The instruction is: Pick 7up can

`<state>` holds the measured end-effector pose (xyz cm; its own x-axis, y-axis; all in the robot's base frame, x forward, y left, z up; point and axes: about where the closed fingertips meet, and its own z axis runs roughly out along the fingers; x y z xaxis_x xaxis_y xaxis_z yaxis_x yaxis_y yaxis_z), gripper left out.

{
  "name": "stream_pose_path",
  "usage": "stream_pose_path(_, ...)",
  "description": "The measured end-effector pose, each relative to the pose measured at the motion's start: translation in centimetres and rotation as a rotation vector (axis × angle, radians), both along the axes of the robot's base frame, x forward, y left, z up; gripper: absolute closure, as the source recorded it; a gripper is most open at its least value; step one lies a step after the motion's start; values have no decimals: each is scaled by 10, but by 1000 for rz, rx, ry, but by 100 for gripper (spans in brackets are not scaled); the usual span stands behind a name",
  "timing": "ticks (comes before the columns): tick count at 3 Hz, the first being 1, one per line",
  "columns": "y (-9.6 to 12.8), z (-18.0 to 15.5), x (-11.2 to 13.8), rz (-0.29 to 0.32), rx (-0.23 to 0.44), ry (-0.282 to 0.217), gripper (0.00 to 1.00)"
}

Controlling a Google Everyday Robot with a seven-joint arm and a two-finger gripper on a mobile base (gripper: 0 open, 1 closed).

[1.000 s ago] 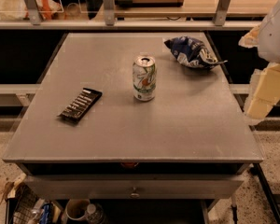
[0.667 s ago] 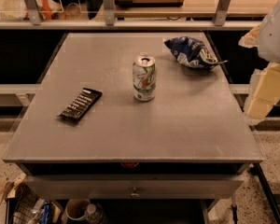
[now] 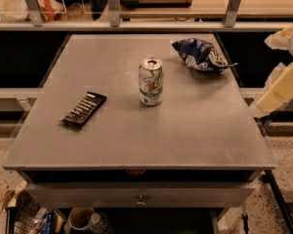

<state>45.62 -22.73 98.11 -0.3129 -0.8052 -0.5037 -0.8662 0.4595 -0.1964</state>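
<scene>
Can (image 3: 151, 81) upright on counter (image 3: 185, 130). Pincer (image 3: 278, 89) off right edge, well apart; it is open. I'd approach level, clearing bag (image 3: 200, 55).

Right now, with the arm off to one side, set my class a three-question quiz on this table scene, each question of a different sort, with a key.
1. True or false: the gripper, beyond the right edge of the table, is touching the 7up can.
2. The black bar lies on the table's: A) left side B) right side C) back edge.
3. Fill in: the snack bag lies behind the upright can and to its ____ in the view.
Key: 1 false, they are well apart. 2 A. 3 right.
</scene>
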Motion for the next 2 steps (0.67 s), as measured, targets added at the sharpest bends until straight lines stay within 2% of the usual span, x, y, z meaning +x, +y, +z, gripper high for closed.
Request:
stream_pose_path(1,-2,-5,14,-63,201,-72,0)
stream_pose_path(2,10,-1,25,-95,341,-153,0)
